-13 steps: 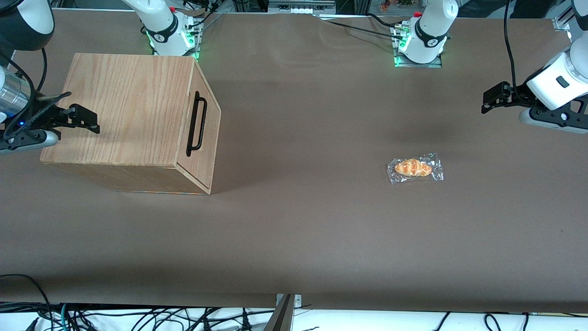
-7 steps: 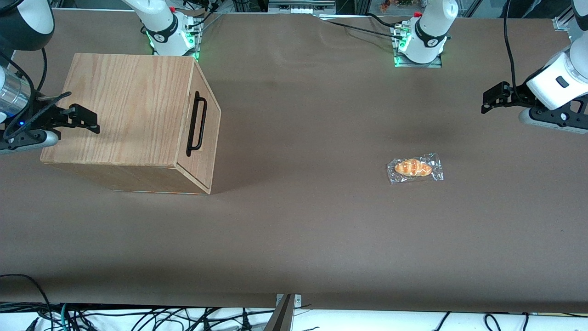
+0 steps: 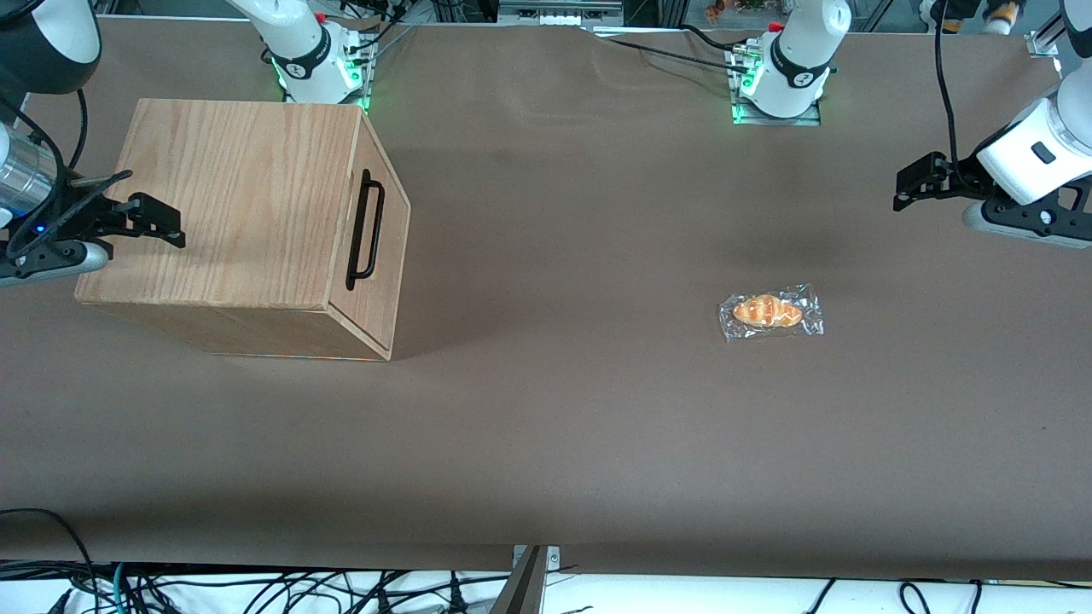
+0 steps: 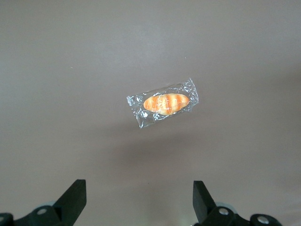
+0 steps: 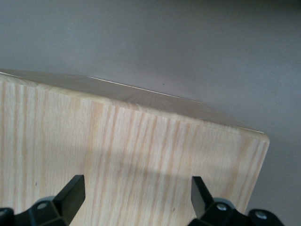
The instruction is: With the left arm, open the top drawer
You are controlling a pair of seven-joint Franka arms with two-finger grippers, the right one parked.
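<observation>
Left arm's gripper (image 3: 909,186) fingers spread, holding nothing, above table (image 3: 546,426) at working arm's end, top drawer (image 3: 380,247) shut, well apart toward parked arm's end, wrapped bread (image 4: 165,103) between.

We hold our left arm (image 3: 1036,153) raised at the working end. Our gripper (image 4: 139,200) hangs with fingers (image 4: 75,195) spread wide, nothing between them.

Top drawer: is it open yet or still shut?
Shut. The top drawer front sits flush with the cabinet, its handle untouched. The open gripper hangs at the working arm's end of the table, above the wrapped bread.
</observation>
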